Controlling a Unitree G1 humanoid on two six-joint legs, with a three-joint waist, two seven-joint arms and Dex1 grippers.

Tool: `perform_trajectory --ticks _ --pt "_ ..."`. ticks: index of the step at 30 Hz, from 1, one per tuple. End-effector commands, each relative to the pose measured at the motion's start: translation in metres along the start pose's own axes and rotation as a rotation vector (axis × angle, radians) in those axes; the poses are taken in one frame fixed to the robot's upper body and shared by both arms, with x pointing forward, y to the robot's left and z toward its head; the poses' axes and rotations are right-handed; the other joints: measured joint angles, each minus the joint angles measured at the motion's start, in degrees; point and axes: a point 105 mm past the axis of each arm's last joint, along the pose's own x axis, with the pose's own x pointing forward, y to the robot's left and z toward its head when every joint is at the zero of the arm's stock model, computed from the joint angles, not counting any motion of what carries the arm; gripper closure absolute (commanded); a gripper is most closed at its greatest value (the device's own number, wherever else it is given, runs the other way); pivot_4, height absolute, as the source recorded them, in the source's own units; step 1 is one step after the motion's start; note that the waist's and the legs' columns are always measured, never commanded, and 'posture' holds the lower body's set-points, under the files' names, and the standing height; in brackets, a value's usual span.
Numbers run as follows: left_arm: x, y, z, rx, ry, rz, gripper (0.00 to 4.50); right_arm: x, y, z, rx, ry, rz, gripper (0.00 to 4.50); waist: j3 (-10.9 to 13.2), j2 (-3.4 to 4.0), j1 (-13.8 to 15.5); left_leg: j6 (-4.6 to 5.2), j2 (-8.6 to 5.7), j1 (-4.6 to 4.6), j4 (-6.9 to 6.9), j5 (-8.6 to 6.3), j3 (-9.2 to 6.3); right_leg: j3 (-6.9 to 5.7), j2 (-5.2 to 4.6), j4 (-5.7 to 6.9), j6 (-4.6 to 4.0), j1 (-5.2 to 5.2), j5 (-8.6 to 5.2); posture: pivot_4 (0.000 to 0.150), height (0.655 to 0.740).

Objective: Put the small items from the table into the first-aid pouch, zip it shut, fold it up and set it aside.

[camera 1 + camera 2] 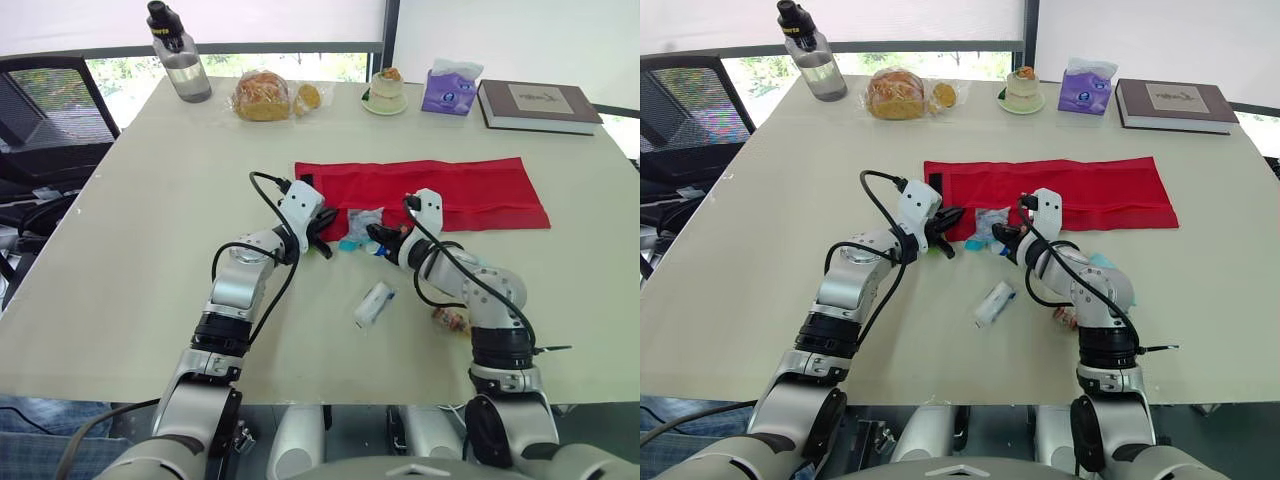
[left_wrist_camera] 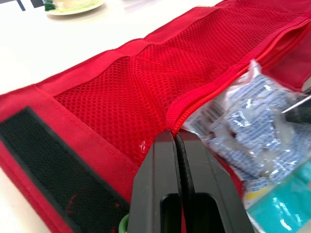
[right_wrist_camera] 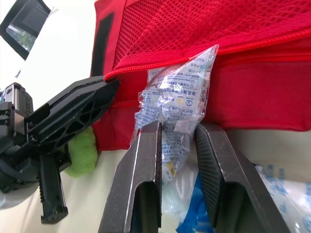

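The red first-aid pouch [image 1: 430, 188] lies unfolded and flat mid-table, mesh side up. My left gripper [image 2: 176, 140] is shut on the pouch's near left edge, right at the end of the zipper [image 2: 214, 92]. My right gripper [image 3: 177, 131] is shut on a clear plastic packet [image 3: 181, 97] whose top pokes into the pouch opening. In the eye views both grippers, left [image 1: 322, 224] and right [image 1: 377, 240], meet at the pouch's lower left corner. A white tube [image 1: 373, 303], a teal packet [image 1: 350, 243] and a small wrapped item [image 1: 450, 318] lie loose in front of the pouch.
Along the far edge stand a water bottle [image 1: 180, 55], bagged bread [image 1: 262, 97], a cake on a plate [image 1: 385, 92], a purple tissue pack [image 1: 450, 88] and a book [image 1: 540, 105]. A black chair [image 1: 40, 130] is off the left side. A green fuzzy object [image 3: 81, 150] lies by the left gripper.
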Motion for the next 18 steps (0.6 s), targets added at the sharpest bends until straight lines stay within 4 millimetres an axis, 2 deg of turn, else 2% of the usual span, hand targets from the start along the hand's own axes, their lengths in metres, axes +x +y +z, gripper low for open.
perform_trajectory --ticks 1,18 --pt "0.001 -0.006 0.015 0.029 -0.058 -0.032 4.50 0.007 0.002 -0.004 0.004 0.017 -0.004 3.45 0.0 0.00 0.0 0.00 0.00 0.00 0.00 0.00 0.00 0.00 0.00 0.01 0.00 0.00 0.00 0.150 0.7400" --pt "-0.003 -0.019 0.010 0.016 -0.046 -0.087 4.50 0.040 0.022 0.011 0.130 -0.060 0.009 3.45 0.0 0.01 -0.3 0.00 0.02 0.06 0.00 0.00 0.01 0.02 0.02 0.04 -0.02 0.00 0.02 0.150 0.7400"
